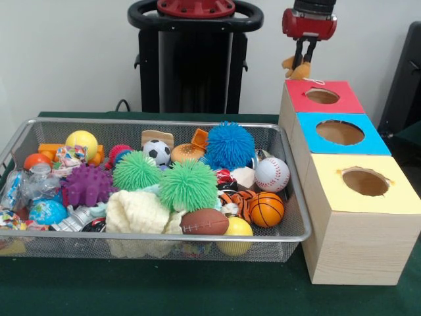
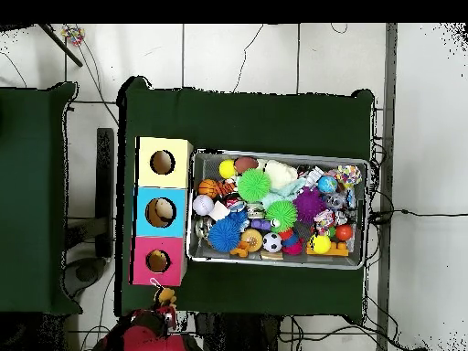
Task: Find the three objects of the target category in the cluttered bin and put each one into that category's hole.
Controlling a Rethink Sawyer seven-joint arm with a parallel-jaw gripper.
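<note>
My gripper (image 1: 302, 59) hangs at the top right, shut on a small tan-brown plush animal (image 1: 300, 68). It holds the plush in the air just behind and above the red-surround hole (image 1: 322, 96) of the pale wooden box. In the overhead view the gripper (image 2: 165, 307) and plush (image 2: 165, 295) sit just off the red end of the box, short of the hole (image 2: 157, 261). The wire mesh bin (image 1: 158, 122) lies to the left, full of toys. An orange tiger-striped plush (image 1: 234, 198) lies in it beside the basketball (image 1: 266, 209), partly buried. I see no third plush.
The blue-surround hole (image 1: 339, 132) and the yellow-surround hole (image 1: 365, 182) follow the red one toward the camera. The bin holds a blue spiky pom (image 1: 229, 145), green poms (image 1: 188, 185), a baseball (image 1: 272, 174), a football (image 1: 204, 222) and other clutter. The robot pedestal (image 1: 194, 59) stands behind.
</note>
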